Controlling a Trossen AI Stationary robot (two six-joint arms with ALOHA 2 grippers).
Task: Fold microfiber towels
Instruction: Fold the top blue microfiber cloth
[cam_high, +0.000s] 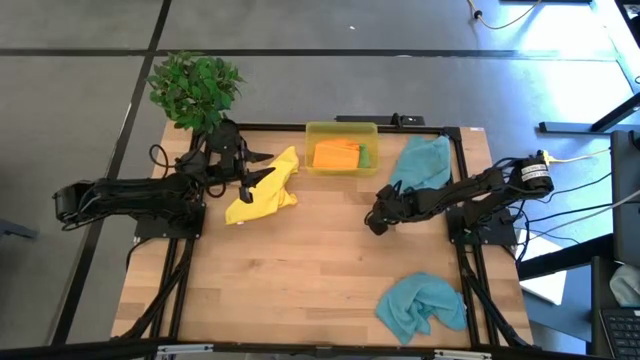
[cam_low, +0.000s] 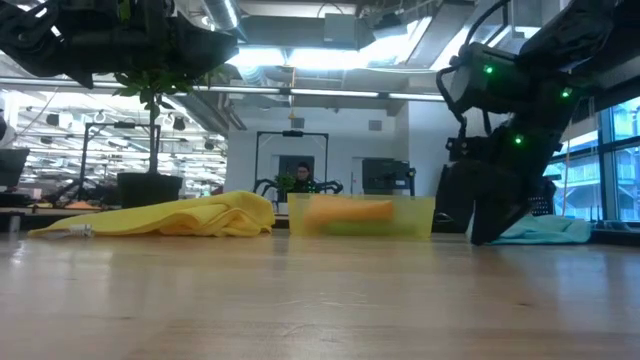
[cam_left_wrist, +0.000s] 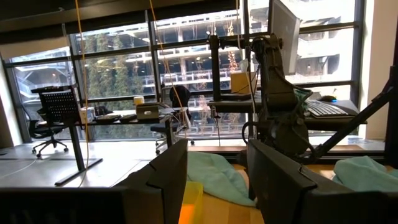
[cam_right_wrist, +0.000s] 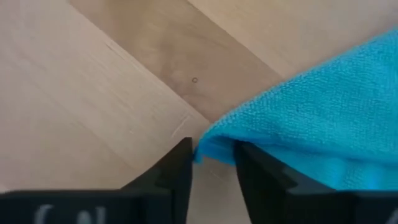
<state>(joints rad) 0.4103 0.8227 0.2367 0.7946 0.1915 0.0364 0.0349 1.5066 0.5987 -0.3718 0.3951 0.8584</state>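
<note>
Right pincer (cam_high: 378, 224): down low at the table near the middle-right. The wrist view shows the fingers a narrow gap apart with a corner of the teal towel (cam_right_wrist: 298, 118) poking in between them. Looks like it's about to pinch that corner, but I can't say it has a firm hold yet.

Key relation: that towel (cam_high: 420, 165) lies from the pincer back toward the far right corner of the table (cam_high: 300, 280), long axis running steeply across the right arm's line. So the corner at the pincer is its near tip, and the right arm is clearly the closer one.

Left pincer (cam_high: 243, 188): raised over the yellow towel (cam_high: 265, 190) at the far left, fingers partly open, holding nothing as far as I can see.

Other towels: second teal towel (cam_high: 420, 305) is crumpled at the near right edge, well apart. An orange towel (cam_high: 335, 154) and a bit of green sit in the yellow bin (cam_high: 341, 129) at the far middle.

In the way: not much. Bare wood around the pincer, the bin is near but off to the far side, and the plant (cam_high: 195, 88) is way out at the far left corner.
</note>
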